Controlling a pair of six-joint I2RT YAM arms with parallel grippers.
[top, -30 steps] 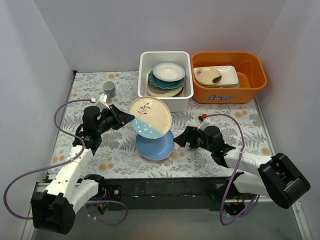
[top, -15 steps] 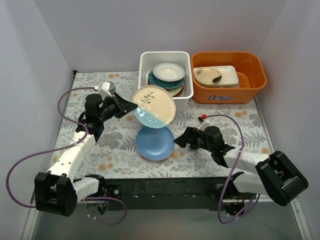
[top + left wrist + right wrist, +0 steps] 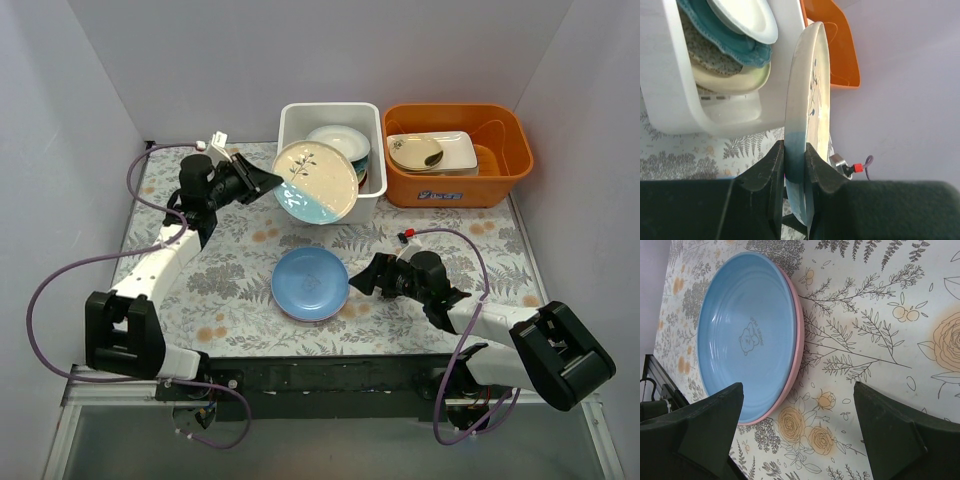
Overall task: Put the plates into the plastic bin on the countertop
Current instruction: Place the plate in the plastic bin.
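Grey, fern-printed countertop [image 3: 240, 290] is noted, with the white plastic bin [image 3: 287, 135] at its far edge. A stack of plates is already lodged inside, a white plate [image 3: 340, 140] on top. (first observer)

And the plate in hand? (second observer)

The cream-and-light-blue sprig plate [image 3: 315, 182] is carried tilted on edge at the bin's near left corner. It is pinched at its blue rim by the left gripper [image 3: 795, 155], jaws narrow upon it. (first observer)

How is the placing best done? (second observer)

By judgement: the plate should be taken further over the opening and kept clear of the near wall. It should then be levelled and lowered until it is borne by the stack. Only then should the pinch be released. If dropped on edge, it could be chipped or left leaning on the wall. (first observer)

Remainder? (second observer)

A blue plate [image 3: 310, 283] is seen resting on a pink plate [image 3: 799, 340] mid-counter. The right gripper [image 3: 362, 277] is held just beside them, jaws wide, nothing between. (first observer)
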